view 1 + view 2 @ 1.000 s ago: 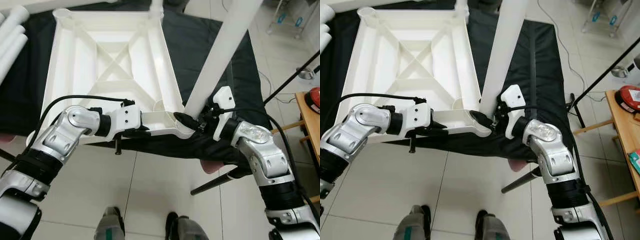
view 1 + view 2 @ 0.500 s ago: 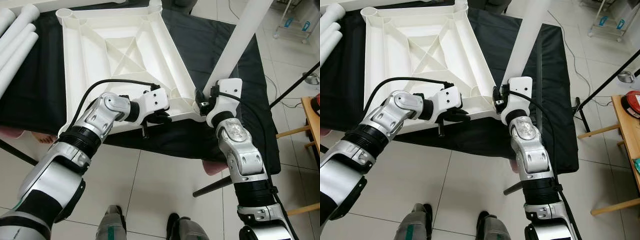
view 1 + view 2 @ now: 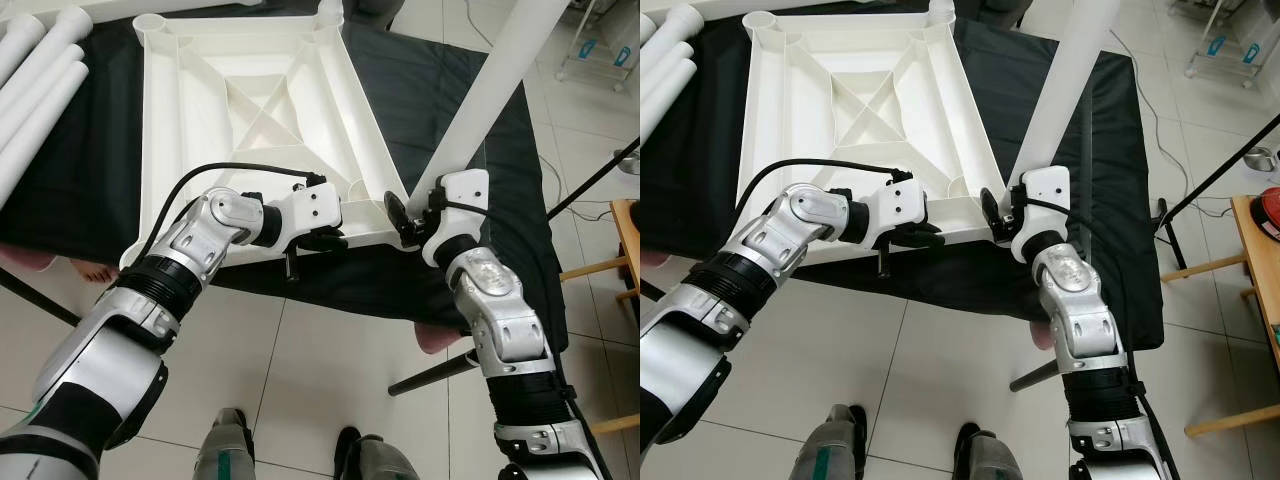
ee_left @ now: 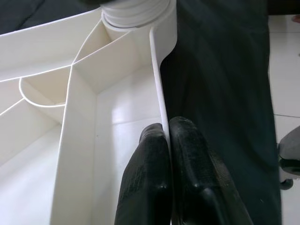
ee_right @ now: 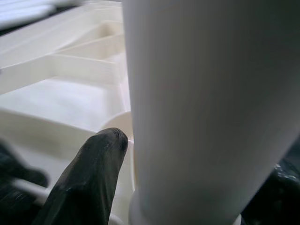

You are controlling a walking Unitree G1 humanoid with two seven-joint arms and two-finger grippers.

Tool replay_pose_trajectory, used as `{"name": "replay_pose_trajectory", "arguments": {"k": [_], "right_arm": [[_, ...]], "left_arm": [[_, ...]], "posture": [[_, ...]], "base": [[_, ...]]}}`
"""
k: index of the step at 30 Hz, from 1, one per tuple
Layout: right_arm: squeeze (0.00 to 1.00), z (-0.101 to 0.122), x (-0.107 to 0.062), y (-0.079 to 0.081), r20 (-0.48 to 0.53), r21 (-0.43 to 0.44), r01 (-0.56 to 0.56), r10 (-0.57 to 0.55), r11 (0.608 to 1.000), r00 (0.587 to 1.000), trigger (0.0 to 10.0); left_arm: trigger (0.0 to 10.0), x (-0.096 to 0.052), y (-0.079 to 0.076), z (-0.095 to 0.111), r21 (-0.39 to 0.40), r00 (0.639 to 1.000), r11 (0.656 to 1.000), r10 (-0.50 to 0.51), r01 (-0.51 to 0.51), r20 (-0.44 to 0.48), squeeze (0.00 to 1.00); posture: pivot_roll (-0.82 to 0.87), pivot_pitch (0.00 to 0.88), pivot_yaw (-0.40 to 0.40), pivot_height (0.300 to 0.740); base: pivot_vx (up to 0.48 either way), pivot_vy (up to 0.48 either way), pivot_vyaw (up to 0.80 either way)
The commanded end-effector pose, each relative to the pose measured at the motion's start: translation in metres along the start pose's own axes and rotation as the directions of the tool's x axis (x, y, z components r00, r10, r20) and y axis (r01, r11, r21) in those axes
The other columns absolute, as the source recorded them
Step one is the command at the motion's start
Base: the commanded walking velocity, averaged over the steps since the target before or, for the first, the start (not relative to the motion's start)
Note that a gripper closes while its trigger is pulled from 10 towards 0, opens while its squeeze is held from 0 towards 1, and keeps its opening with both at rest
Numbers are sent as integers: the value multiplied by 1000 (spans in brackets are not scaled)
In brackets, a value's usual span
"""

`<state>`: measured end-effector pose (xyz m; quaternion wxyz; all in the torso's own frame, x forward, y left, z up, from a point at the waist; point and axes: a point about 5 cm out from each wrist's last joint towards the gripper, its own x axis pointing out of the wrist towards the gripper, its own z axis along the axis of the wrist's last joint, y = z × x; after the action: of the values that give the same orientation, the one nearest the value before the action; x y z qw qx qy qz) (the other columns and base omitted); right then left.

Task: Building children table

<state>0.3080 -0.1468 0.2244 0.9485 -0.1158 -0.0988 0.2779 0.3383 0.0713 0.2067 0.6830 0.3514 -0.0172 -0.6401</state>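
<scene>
White tabletop [image 3: 260,110] upside down on black cloth [image 3: 440,120], ribbed underside up. Left gripper [image 4: 165,140] pinches near rim wall. Right gripper [image 3: 410,215] is open around white leg [image 3: 490,100] seated tilted in near-right corner socket. Spare legs [image 3: 35,70] lie left. No readable writing.

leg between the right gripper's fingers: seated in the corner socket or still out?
In the socket. The leg ends at the tabletop's near corner socket, between the right gripper's open fingers. How deep it sits: cannot tell.

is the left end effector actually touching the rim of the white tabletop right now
Touching. In the left wrist view the left end effector has its two black fingers pinched on either side of the thin rim of the white tabletop, with no gap showing.
</scene>
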Motion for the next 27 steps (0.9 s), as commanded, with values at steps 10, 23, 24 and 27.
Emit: {"name": "replay_pose_trajectory", "arguments": {"k": [10,23,24,27], "right_arm": [[0,15,-20,34,-61,-73,-611,608,788,792,10000],[0,-30,9,38,-201,-31,-290,278,957,939,0],[0,-33,11,34,-215,-32,-231,219,972,952,0],[0,-41,15,13,-262,-54,64,-76,996,962,0]], "left_arm": [[0,-30,-57,23,229,885,866,-464,444,40,0],[0,-18,-45,33,217,923,911,-375,350,85,0],[0,-15,-43,36,218,927,916,-364,337,93,0],[0,-2,-32,43,231,936,926,-333,300,119,0]], "posture": [[190,220,-54,740],[197,229,-62,740],[194,232,-61,740],[185,233,-58,740]], "base": [[0,0,0],[0,0,0],[0,0,0],[0,0,0]]}}
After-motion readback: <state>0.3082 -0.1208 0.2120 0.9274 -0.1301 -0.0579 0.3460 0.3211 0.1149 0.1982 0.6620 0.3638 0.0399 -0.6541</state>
